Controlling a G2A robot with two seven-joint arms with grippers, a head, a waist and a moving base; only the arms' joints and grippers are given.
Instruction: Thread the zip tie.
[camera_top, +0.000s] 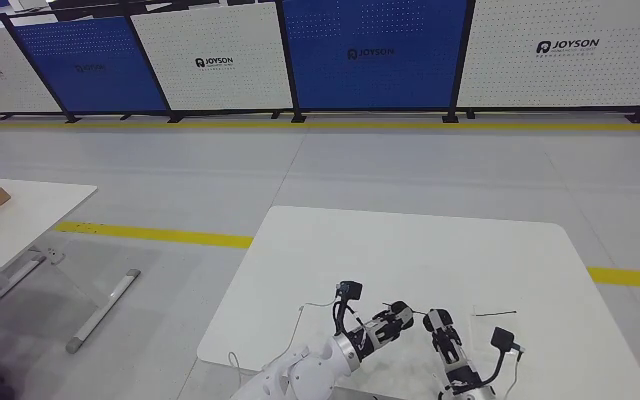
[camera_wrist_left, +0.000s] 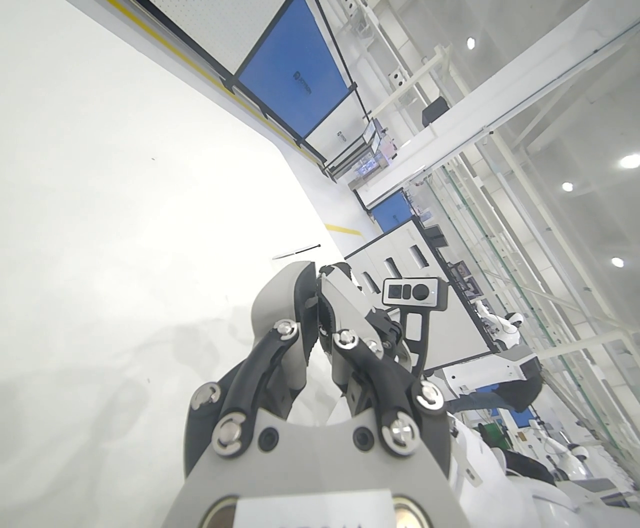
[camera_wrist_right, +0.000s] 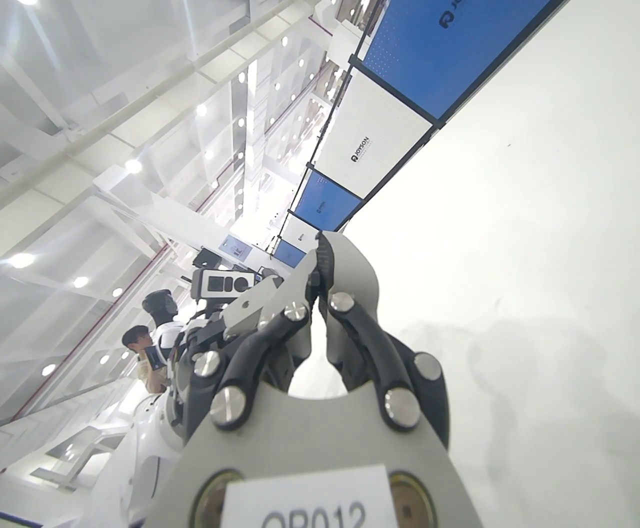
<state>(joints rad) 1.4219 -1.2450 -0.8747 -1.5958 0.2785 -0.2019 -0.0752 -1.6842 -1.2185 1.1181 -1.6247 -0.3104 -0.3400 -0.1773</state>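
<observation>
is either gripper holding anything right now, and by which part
A thin black zip tie is held. The left gripper is shut on it, and its end reaches the shut right gripper's fingertips; another thin black plastic zip tie lies loose on the white table.

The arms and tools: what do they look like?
The left tool and right tool each have two pale grey curved fingers with black ribbed pads, black link bars, silver bolts and a white label. The arms are white and black, with black camera brackets and thin cables.

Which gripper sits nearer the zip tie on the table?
The right gripper: the zip tie lies just beside it, with the left gripper on its far side.
</observation>
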